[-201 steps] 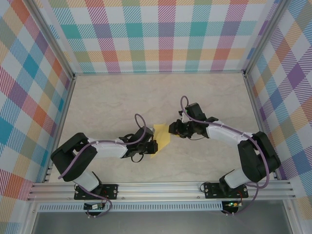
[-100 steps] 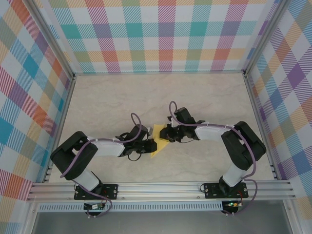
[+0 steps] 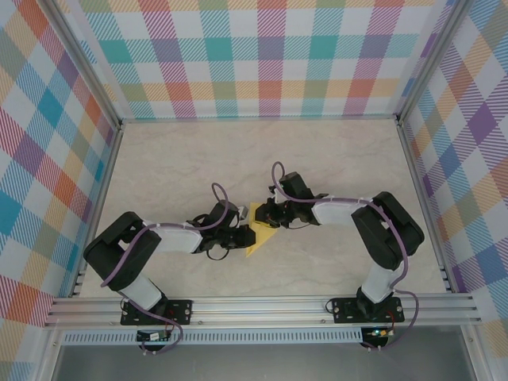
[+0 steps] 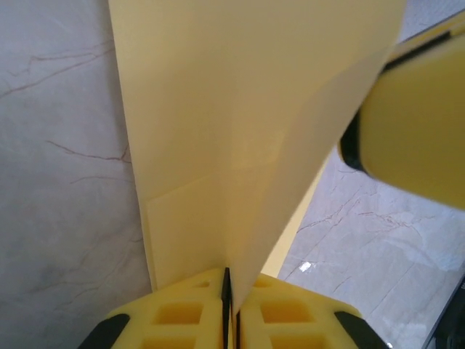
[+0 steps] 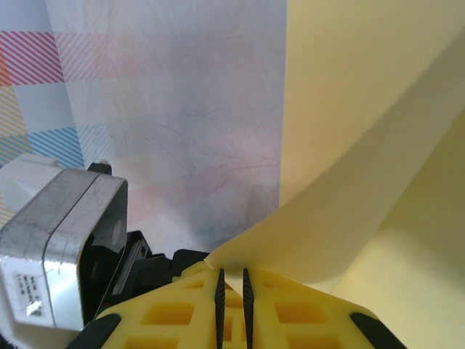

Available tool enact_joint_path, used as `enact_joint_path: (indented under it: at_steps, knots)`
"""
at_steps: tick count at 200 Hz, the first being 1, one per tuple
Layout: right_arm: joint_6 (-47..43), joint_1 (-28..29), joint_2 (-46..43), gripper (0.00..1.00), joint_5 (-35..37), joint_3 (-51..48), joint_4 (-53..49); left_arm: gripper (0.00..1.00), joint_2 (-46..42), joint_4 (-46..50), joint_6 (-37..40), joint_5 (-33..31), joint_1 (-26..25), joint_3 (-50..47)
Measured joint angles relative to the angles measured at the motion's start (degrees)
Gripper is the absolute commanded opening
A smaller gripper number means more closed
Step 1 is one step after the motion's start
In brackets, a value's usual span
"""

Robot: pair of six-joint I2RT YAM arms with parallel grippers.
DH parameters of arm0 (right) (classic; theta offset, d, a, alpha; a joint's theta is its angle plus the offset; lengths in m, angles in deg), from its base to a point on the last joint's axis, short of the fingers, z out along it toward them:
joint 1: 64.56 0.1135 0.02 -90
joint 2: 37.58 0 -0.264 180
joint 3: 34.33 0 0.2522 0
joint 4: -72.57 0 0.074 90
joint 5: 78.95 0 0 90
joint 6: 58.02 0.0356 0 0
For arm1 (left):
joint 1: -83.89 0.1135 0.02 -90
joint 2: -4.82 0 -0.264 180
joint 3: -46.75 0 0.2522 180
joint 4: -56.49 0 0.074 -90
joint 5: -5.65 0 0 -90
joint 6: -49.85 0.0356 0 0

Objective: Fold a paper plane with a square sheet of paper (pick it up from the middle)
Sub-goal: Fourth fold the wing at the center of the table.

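The yellow square sheet of paper (image 3: 259, 232) lies partly folded, one flap curling up off the rest.

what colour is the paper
The paper is plain pale yellow, clearest in the left wrist view.

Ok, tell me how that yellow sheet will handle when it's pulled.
The square sheet of paper looks thin and floppy: it bows where the left gripper pinches it. Probably light, so pushes may slide it. The curled layer suggests folds spring back.
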Motion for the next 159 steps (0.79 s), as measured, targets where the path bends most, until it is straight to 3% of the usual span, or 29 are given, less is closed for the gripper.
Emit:
enact_joint_path:
  at_steps: [90, 123, 159]
  knots:
    - [0.0, 0.0, 1.1, 0.17, 1.7, 1.3, -1.5, 0.36, -3.8, 4.7, 0.8, -1.5, -0.3, 0.0]
    - [-0.1, 0.0, 1.1, 0.17, 1.8, 2.5, -1.7, 0.36, -6.8, 8.1, 2.0, -6.1, -2.3, 0.0]
    - [-0.1, 0.0, 1.1, 0.17, 1.7, 2.9, -2.1, 0.29, -7.5, 11.1, 3.5, -10.1, -4.4, 0.5]
